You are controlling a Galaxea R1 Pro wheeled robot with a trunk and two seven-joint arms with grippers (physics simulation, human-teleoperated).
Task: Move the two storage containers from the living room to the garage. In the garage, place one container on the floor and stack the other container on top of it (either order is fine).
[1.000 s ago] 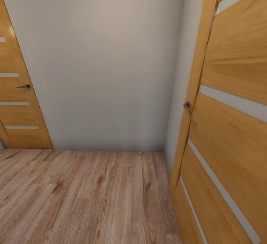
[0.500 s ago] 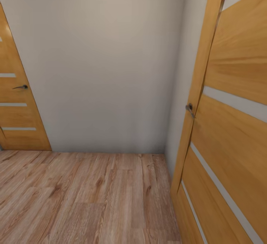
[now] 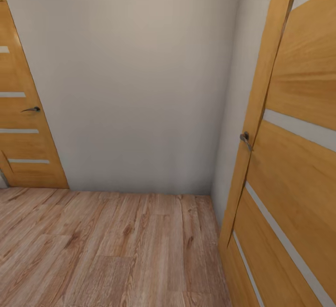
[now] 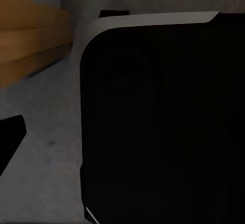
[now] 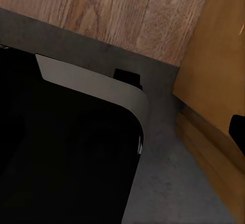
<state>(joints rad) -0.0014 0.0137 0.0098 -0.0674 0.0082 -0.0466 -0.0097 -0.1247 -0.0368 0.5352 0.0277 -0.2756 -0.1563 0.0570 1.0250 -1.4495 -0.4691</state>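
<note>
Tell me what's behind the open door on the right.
The open door stands close against the white side wall, its handle at the far edge. The leaf covers everything behind it; no container shows on the wood floor.

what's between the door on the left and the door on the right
In the head view, a plain white wall spans the stretch between the left door and the right door, with bare light wood floor below it.
</note>
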